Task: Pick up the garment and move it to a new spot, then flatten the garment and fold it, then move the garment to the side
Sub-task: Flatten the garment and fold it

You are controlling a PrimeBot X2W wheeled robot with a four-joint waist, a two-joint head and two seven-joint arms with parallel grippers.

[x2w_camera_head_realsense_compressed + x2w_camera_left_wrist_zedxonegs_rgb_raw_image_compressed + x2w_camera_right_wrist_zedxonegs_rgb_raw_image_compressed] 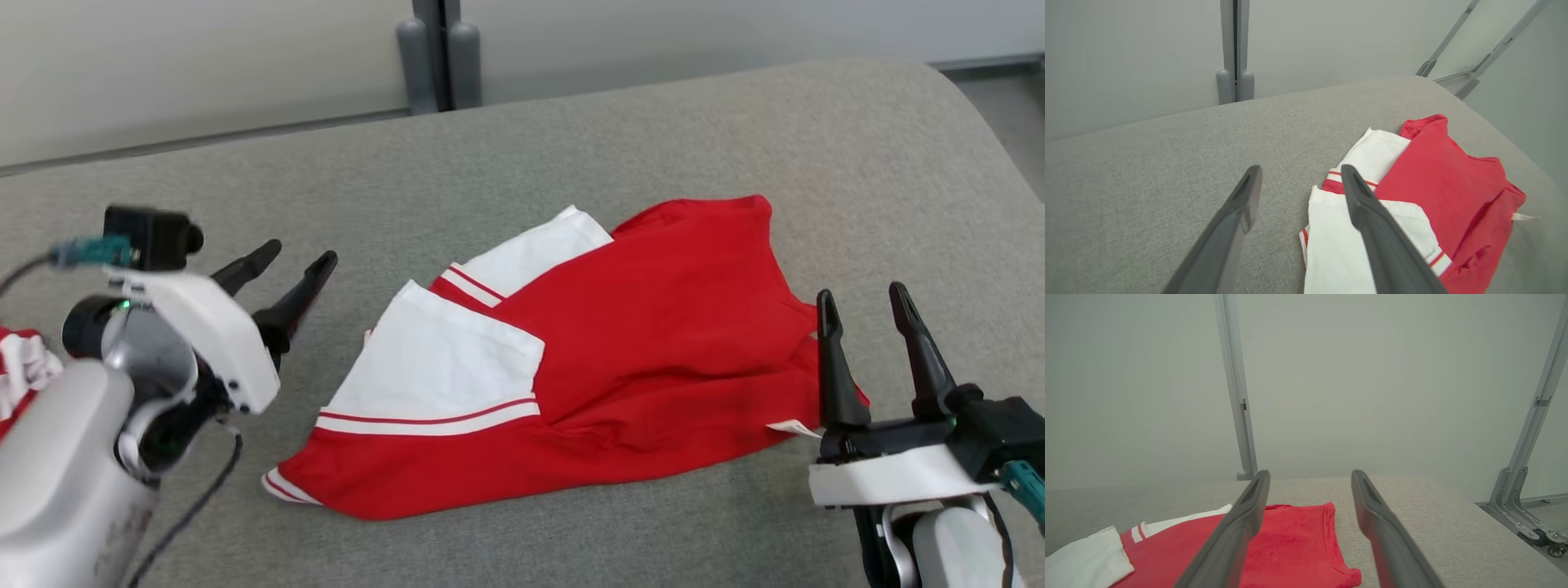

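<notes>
Currently the garment [637, 343] lies between the released left hand [300, 253] and released right hand [862, 292], cushion [653, 122] around.

Plain, saturated red covers most of the garment [653, 327], from its centre out to three o'clock. Over at nine o'clock it switches to two plain white panels, each edged in white banding with a thin red stripe running through. A tiny white tag [792, 426] sits at its five o'clock edge. The counter [571, 147] underneath is a heathered mid-grey weave. The left gripper [300, 251] has black jaws on a white shell, and the right gripper [862, 291] matches, with a teal connector [1024, 483] beside it. Behind them is a pale grey wall [204, 65] with darker grey posts [441, 57].
</notes>
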